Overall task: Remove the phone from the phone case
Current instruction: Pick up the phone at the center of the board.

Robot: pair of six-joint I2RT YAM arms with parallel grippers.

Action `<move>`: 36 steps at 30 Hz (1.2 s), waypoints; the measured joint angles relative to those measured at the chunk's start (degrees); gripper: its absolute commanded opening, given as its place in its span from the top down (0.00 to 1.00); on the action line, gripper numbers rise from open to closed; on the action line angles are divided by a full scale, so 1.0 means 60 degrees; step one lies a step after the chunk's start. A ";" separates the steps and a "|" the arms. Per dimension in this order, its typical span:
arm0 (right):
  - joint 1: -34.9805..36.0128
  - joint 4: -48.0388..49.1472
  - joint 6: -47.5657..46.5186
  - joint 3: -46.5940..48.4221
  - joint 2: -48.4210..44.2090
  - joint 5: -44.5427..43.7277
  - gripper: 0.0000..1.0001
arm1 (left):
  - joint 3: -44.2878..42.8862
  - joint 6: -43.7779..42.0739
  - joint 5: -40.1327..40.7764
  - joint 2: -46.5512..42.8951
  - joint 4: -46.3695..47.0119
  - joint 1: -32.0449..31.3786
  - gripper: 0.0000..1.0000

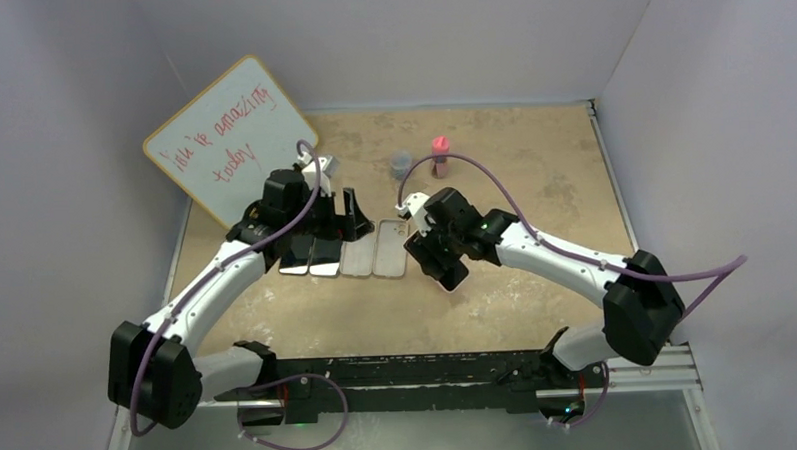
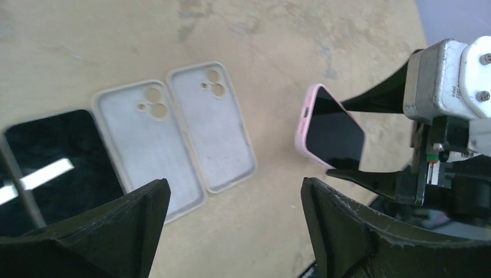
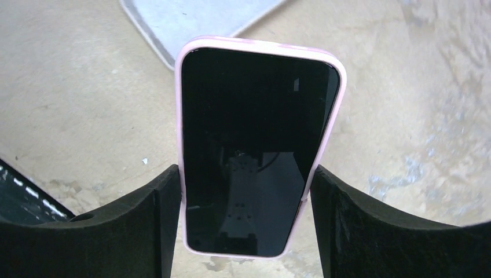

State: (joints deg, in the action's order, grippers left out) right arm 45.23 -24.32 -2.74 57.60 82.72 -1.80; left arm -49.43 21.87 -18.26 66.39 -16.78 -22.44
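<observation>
Phone (image 1: 442, 270) in pink case (image 2: 301, 119), pinched by right hand (image 1: 431, 252), held clear of table (image 1: 533, 180)
Top view: left hand (image 1: 340, 219) spread wide above a row of two dark phones (image 1: 311, 256) and two clear cases (image 1: 373, 251); right hand just beside the row. Left wrist view: phone tilted, clear cases empty, side by side. Right wrist view: fingers (image 3: 116, 231) press both long edges of the pink case, screen towards camera

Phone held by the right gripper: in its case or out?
In. In the right wrist view the pink case rims the dark screen of the phone all round, clamped in the right gripper.
</observation>
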 measured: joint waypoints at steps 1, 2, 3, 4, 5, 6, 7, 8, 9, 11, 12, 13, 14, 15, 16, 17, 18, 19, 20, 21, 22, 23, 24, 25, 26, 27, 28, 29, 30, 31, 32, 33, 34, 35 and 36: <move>0.0022 0.0058 -0.0248 0.0000 -0.0066 0.0149 0.80 | 0.0047 0.0251 -0.0532 0.0211 0.0142 0.0033 0.14; 0.0033 0.0109 -0.0444 0.0000 -0.0113 0.0280 0.81 | 0.0073 0.0437 -0.0900 0.0364 0.0244 0.0029 0.14; 0.0069 0.0160 -0.0707 0.0000 -0.0175 0.0463 0.81 | 0.0098 0.0627 -0.1351 0.0528 0.0379 0.0029 0.14; 0.0117 0.0200 -0.0987 -0.0004 -0.0244 0.0634 0.82 | 0.0098 0.0805 -0.1763 0.0667 0.0499 0.0029 0.14; 0.0171 0.0270 -0.1282 -0.0025 -0.0339 0.0827 0.82 | 0.0098 0.1005 -0.2215 0.0758 0.0648 0.0029 0.15; 0.0222 0.0350 -0.1501 -0.0066 -0.0437 0.0998 0.82 | 0.0098 0.1075 -0.2386 0.0852 0.0718 0.0029 0.15; 0.0310 0.0466 -0.1829 -0.0127 -0.0590 0.1235 0.82 | 0.0102 0.1188 -0.2681 0.0929 0.0823 0.0029 0.16; 0.0368 0.0510 -0.2025 -0.0153 -0.0707 0.1381 0.82 | 0.0098 0.1293 -0.2940 0.1002 0.0940 0.0029 0.16; 0.0433 0.0561 -0.2266 -0.0164 -0.0827 0.1574 0.82 | 0.0098 0.1370 -0.3133 0.1067 0.1020 0.0029 0.17; 0.0554 0.0707 -0.2674 -0.0164 -0.0980 0.1869 0.82 | 0.0098 0.1526 -0.3621 0.1257 0.1202 0.0015 0.18; 0.0637 0.0780 -0.2954 -0.0160 -0.1009 0.2044 0.82 | 0.0098 0.1570 -0.3836 0.1366 0.1264 -0.0011 0.19; 0.0692 0.0820 -0.3133 -0.0160 -0.1013 0.2113 0.82 | 0.0098 0.1647 -0.4040 0.1483 0.1330 -0.0033 0.19; 0.0780 0.0816 -0.3377 -0.0160 -0.0991 0.2211 0.82 | 0.0102 0.1705 -0.4215 0.1588 0.1395 -0.0073 0.20; 0.0838 0.0805 -0.3544 -0.0160 -0.0969 0.2244 0.82 | 0.0102 0.1759 -0.4368 0.1690 0.1472 -0.0117 0.21; 0.0911 0.0787 -0.3748 -0.0160 -0.0933 0.2259 0.82 | 0.0102 0.1774 -0.4466 0.1759 0.1512 -0.0168 0.22; 0.0973 0.0776 -0.3923 -0.0157 -0.0889 0.2266 0.83 | 0.0106 0.1792 -0.4605 0.1843 0.1570 -0.0240 0.23; 0.1016 0.0758 -0.4065 -0.0149 -0.0845 0.2262 0.83 | 0.0106 0.1810 -0.4688 0.1894 0.1614 -0.0291 0.23; 0.1053 0.0732 -0.4197 -0.0138 -0.0798 0.2262 0.83 | 0.0117 0.1854 -0.4761 0.1938 0.1661 -0.0350 0.23; 0.1089 0.0707 -0.4306 -0.0113 -0.0761 0.2248 0.84 | 0.0135 0.1916 -0.4841 0.1960 0.1694 -0.0401 0.24; 0.1100 0.0692 -0.4393 -0.0084 -0.0729 0.2248 0.84 | 0.0171 0.1931 -0.4907 0.1967 0.1745 -0.0444 0.24; 0.1104 0.0696 -0.4473 -0.0058 -0.0710 0.2229 0.84 | 0.0215 0.1945 -0.4940 0.1967 0.1785 -0.0481 0.24; 0.1104 0.0699 -0.4513 -0.0047 -0.0710 0.2218 0.85 | 0.0280 0.1967 -0.4972 0.1967 0.1858 -0.0525 0.24; 0.1104 0.0699 -0.4572 -0.0015 -0.0710 0.2215 0.85 | 0.0375 0.2000 -0.5002 0.1967 0.1938 -0.0561 0.25; 0.1104 0.0729 -0.4601 -0.0004 -0.0710 0.2211 0.85 | 0.0433 0.2007 -0.5013 0.1967 0.1963 -0.0590 0.26; 0.1104 0.0769 -0.4634 0.0011 -0.0710 0.2200 0.85 | 0.0528 0.2014 -0.5027 0.1967 0.2025 -0.0612 0.27; 0.1104 0.0823 -0.4670 0.0036 -0.0710 0.2175 0.85 | 0.0641 0.2025 -0.5031 0.1967 0.2098 -0.0648 0.28; 0.1104 0.0834 -0.4677 0.0044 -0.0710 0.2167 0.85 | 0.0758 0.2047 -0.5038 0.1971 0.2146 -0.0670 0.29; 0.1104 0.0867 -0.4696 0.0062 -0.0710 0.2146 0.85 | 0.0874 0.2109 -0.5042 0.1974 0.2211 -0.0707 0.32; 0.1104 0.0907 -0.4707 0.0076 -0.0710 0.2131 0.85 | 0.0994 0.2167 -0.5060 0.1989 0.2299 -0.0732 0.35; 0.1104 0.0940 -0.4717 0.0091 -0.0710 0.2131 0.85 | 0.1093 0.2233 -0.5071 0.2007 0.2397 -0.0754 0.39; 0.1104 0.0991 -0.4725 0.0098 -0.0710 0.2116 0.85 | 0.1158 0.2284 -0.5078 0.2029 0.2492 -0.0776 0.43; 0.1104 0.1035 -0.4725 0.0109 -0.0710 0.2109 0.84 | 0.1224 0.2361 -0.5096 0.2058 0.2583 -0.0794 0.48; 0.1104 0.1107 -0.4725 0.0113 -0.0710 0.2106 0.82 | 0.1264 0.2437 -0.5122 0.2080 0.2721 -0.0809 0.56; 0.1104 0.1173 -0.4725 0.0113 -0.0710 0.2091 0.79 | 0.1297 0.2521 -0.5158 0.2095 0.2863 -0.0834 0.67; 0.1104 0.1253 -0.4721 0.0113 -0.0710 0.2051 0.75 | 0.1304 0.2554 -0.5187 0.2095 0.2947 -0.0838 0.78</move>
State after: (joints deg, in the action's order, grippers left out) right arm 51.86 -16.80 -31.07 58.28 78.46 10.50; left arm -41.60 37.19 -49.39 78.96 0.91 -27.46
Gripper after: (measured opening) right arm 0.726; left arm 0.493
